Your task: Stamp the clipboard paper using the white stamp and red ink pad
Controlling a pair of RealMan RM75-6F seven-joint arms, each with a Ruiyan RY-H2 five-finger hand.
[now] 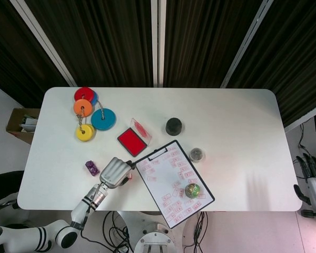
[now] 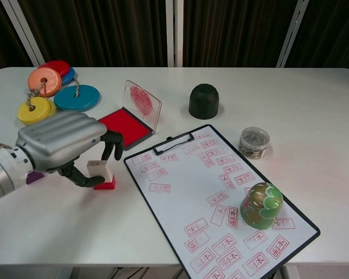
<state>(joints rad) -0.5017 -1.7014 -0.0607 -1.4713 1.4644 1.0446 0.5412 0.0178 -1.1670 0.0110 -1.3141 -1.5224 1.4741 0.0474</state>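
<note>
The white stamp [image 2: 98,172] with its red base stands on the table just left of the clipboard [image 2: 180,200], tilted a little. My left hand [image 2: 64,145] covers it from the left, thumb under its near side and dark fingers curled over its far side, pinching it. From the head view only a red sliver of the stamp [image 1: 126,181] shows past my left hand [image 1: 115,172]. The red ink pad [image 2: 123,126] lies open behind, its clear lid raised. The clipboard paper [image 1: 166,176] carries several red marks. My right hand [image 1: 313,182] hangs off the table's right edge, fingers apart, empty.
A green-gold ornament [image 2: 262,205] sits on the clipboard's lower right. A black cap [image 2: 204,101] and a small clear jar [image 2: 254,142] stand beyond the clipboard. Coloured discs on a chain [image 2: 52,87] lie at the far left, and a purple block [image 1: 91,168] beside my left hand.
</note>
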